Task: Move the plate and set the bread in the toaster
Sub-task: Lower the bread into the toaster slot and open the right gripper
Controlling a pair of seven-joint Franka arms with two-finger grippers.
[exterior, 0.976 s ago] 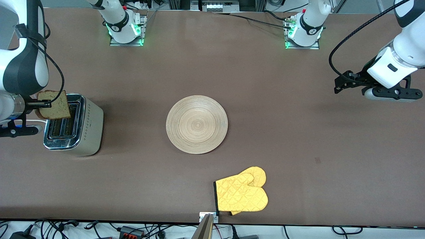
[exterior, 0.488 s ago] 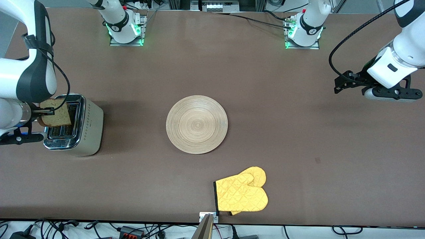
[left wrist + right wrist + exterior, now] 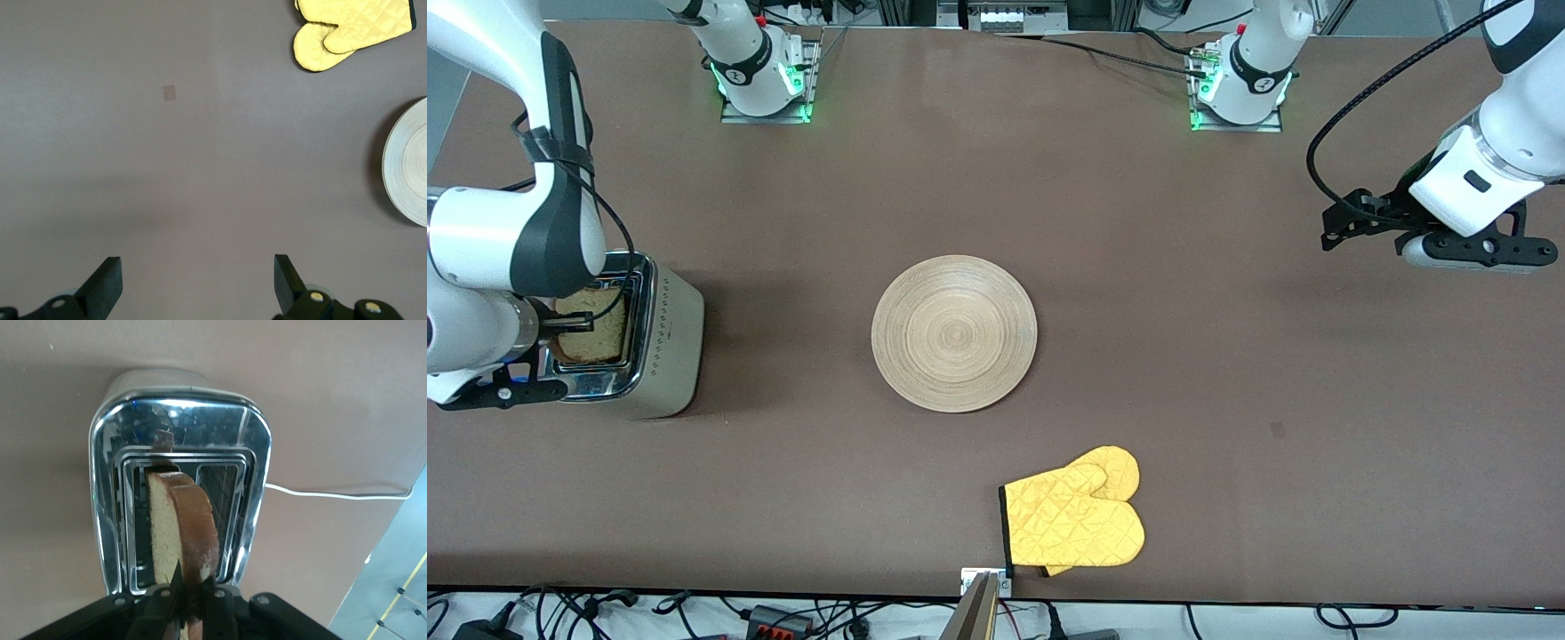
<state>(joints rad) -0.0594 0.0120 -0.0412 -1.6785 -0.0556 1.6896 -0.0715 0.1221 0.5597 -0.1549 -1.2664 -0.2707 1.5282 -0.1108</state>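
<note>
Bread: I see the bread [image 3: 181, 533] clamped in my right gripper [image 3: 189, 600], partly lowered into a toaster [image 3: 645, 342] slot at the right arm's table end.
Plate: plate [image 3: 954, 333] mid-table.
Left gripper: left gripper [image 3: 197, 283] waits, fingers apart.
Left to do: release.

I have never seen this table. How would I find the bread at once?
Look at the toaster, the chrome-topped box at the right arm's end of the table. The bread stands upright over it, gripped by the right gripper. It is the only tan slice with brown crust, much smaller than the wooden plate.
</note>
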